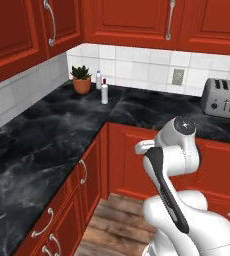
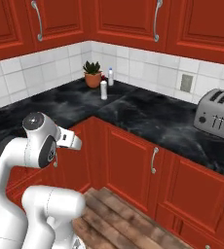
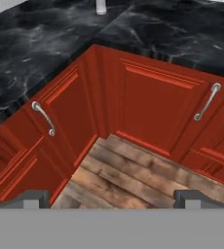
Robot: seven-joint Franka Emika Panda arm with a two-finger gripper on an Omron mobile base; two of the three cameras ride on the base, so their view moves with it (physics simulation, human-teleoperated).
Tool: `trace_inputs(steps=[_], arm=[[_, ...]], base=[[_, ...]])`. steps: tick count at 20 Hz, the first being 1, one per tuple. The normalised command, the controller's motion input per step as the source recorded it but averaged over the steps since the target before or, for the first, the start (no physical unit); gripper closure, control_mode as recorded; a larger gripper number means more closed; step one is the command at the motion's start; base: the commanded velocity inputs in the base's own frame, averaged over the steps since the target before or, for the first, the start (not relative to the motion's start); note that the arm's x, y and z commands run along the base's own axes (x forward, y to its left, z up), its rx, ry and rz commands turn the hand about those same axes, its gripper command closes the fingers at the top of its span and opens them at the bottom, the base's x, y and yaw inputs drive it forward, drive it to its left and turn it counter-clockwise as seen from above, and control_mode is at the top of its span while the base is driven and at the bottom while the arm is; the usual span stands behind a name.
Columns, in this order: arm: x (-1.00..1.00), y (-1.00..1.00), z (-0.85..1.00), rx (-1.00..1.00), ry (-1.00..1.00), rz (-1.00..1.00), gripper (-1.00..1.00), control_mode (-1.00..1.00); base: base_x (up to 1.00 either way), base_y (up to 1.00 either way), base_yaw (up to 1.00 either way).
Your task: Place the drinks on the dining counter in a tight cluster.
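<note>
Two drinks sighted: white red-capped bottle (image 1: 104, 93) and small pale blue-capped bottle (image 1: 98, 80).
Landmark: potted plant (image 1: 81, 79), standing in the back corner of the black marble worktop (image 1: 52, 125).
White red-capped bottle: upright, near the potted plant, in front of it and to its right, toward the worktop's inner corner; its base shows at the top edge of the hand view.
Blue-capped bottle: upright, just right of the potted plant, close to the tiled wall.
Gap between them: near, not touching.
Gripper (image 3: 111, 199): fingers spread wide, nothing between them; it hangs over the plank floor, in front of the red corner cupboards, well apart from the plant.
Key relation: both bottles lie ahead of and above the gripper, farther into the corner; the red-capped one is the nearer.
Long axis: vertical on both, so a sideways approach at mid-height appears suitable.
Dining counter: cannot be identified with certainty from these views.
Step judged: reach toward the first bottle; no drink yet taken up.
Risk: a grab at the red-capped bottle could knock its neighbour or the plant.
</note>
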Motion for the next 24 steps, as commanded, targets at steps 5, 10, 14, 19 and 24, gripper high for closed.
trace_inputs(steps=[5, 10, 14, 19, 24], arm=[[0.0, 0.0, 0.0, 0.0, 0.0, 0.0, -1.0, 1.0], [0.0, 0.0, 0.0, 0.0, 0.0, 0.0, -1.0, 1.0], [0.0, 0.0, 0.0, 0.0, 0.0, 0.0, -1.0, 1.0], [0.0, 0.0, 0.0, 0.0, 0.0, 0.0, -1.0, 1.0], [0.0, 0.0, 0.0, 0.0, 0.0, 0.0, -1.0, 1.0]], base=[[0.83, 0.09, 0.1], [0.74, 0.09, 0.09], [0.66, 0.08, 0.09], [0.59, 0.08, 0.09], [0.58, 0.06, 0.1]])
